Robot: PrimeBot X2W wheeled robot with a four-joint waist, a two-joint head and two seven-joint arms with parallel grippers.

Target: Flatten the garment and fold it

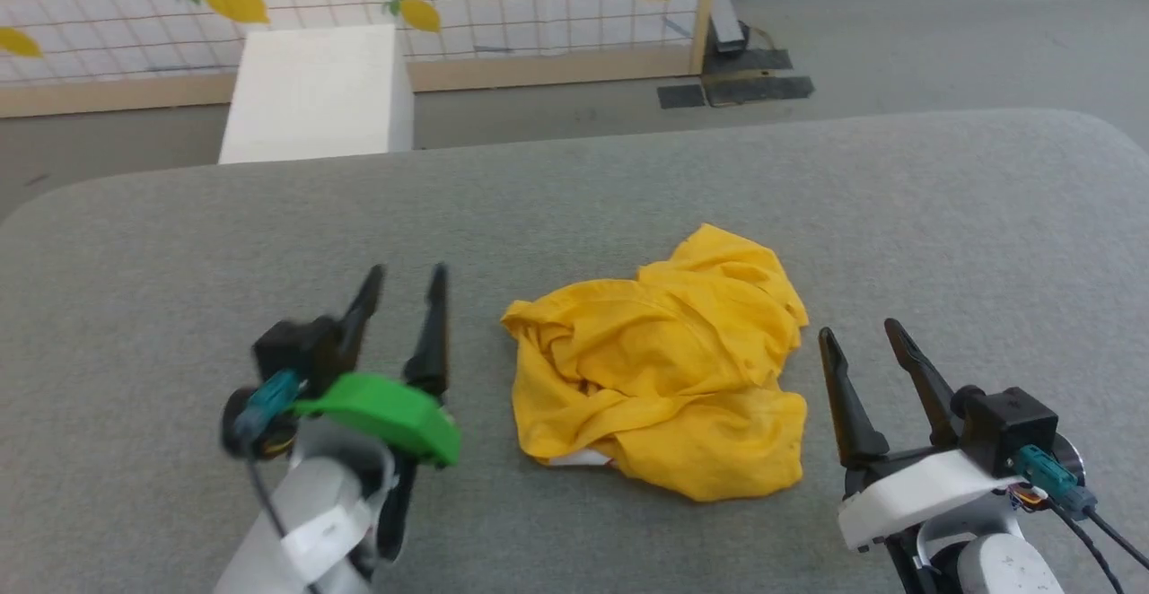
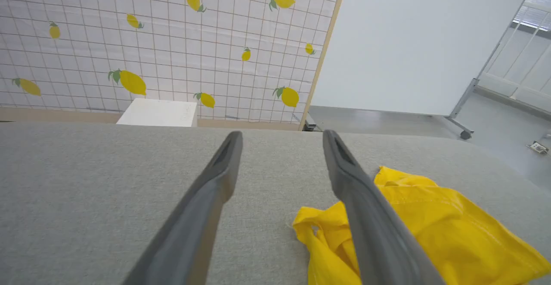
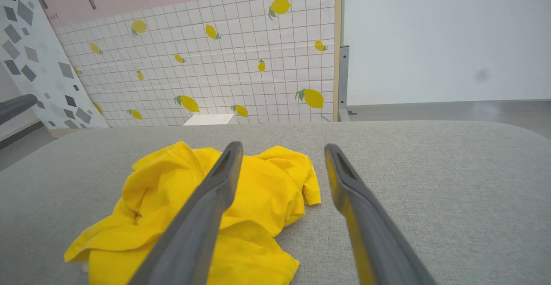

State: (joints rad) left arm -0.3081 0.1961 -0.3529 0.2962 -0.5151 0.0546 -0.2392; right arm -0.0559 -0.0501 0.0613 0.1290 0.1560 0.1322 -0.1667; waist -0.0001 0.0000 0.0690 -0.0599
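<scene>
Left gripper (image 1: 407,271) and right gripper (image 1: 857,328), fingers apart and empty, flank the shirt (image 1: 660,370), a light, limp heap on the tabletop (image 1: 574,190), probably best pinched at its edge.

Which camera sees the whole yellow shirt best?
The head view: the whole crumpled shirt shows, with nothing covering it. The left wrist view cuts it off, with a finger across it. The right wrist view shows most, but a finger crosses it.
</scene>
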